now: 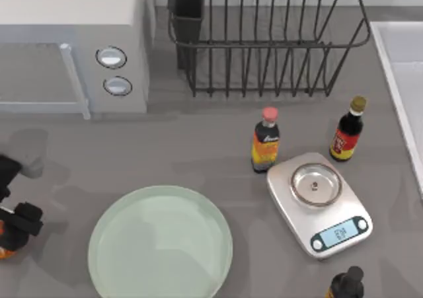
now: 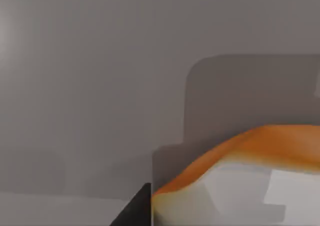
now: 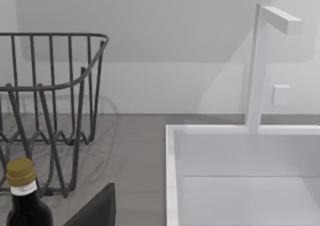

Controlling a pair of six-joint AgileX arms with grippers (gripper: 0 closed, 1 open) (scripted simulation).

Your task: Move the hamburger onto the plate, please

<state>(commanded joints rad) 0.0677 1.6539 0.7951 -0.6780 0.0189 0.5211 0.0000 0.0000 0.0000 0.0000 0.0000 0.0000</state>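
The hamburger looms large and close in the left wrist view, an orange-brown bun over a whitish layer, cut off by the frame. From above, just a sliver of orange shows at the far left edge of the tabletop, beneath the dark left gripper. The burger appears to sit at or between the fingers, but whether they are clenched on it or released cannot be told. The plate, pale mint green and bare, lies just to the right of that gripper, so the coming move is probably a short carry rightward. The left arm is clearly nearer. The right wrist view faces a wire rack, a sink and a dark bottle.
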